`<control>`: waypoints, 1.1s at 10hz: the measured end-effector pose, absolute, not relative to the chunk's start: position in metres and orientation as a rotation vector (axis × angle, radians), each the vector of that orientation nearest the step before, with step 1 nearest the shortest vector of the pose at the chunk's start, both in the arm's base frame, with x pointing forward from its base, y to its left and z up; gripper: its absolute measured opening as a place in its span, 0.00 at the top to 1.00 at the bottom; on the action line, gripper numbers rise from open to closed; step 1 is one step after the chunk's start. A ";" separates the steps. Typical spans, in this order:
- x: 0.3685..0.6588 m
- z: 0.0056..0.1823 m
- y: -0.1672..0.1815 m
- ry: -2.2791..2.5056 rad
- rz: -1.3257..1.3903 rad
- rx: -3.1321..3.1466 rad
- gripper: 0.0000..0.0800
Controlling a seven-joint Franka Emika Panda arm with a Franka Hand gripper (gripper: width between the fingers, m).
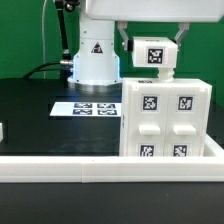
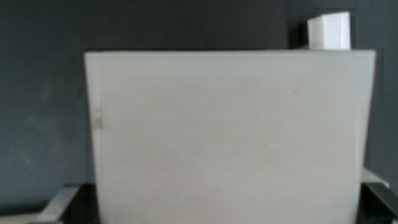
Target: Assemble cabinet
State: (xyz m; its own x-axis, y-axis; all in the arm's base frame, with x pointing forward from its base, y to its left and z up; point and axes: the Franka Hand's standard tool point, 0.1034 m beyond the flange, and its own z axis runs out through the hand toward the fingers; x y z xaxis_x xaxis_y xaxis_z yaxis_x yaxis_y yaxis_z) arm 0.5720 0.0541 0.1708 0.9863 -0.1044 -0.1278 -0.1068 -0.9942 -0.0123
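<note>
The cabinet [image 1: 165, 115], a large white box with tagged front panels, stands upright at the exterior view's right. My gripper [image 1: 151, 48] hangs directly above it, and its fingers flank a small white tagged piece [image 1: 152, 54] that sits at the cabinet's top edge. In the wrist view a broad plain white face [image 2: 228, 130] fills the span between my fingers, which show only at the lower corners [image 2: 61, 206]. The gripper [image 2: 222, 212] appears shut on this white piece. Whether the piece rests on the cabinet or hovers just over it is not clear.
The marker board [image 1: 85, 107] lies flat on the black table beside the cabinet. A white rail [image 1: 60, 165] runs along the front edge. The arm's base [image 1: 95, 55] stands behind. A small white object [image 2: 329, 30] shows beyond the piece in the wrist view.
</note>
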 end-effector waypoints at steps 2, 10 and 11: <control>0.588 0.169 0.058 0.152 0.182 -3.117 0.30; 0.587 0.162 0.076 0.166 0.191 -3.120 0.30; 0.587 0.162 0.076 0.166 0.191 -3.120 0.30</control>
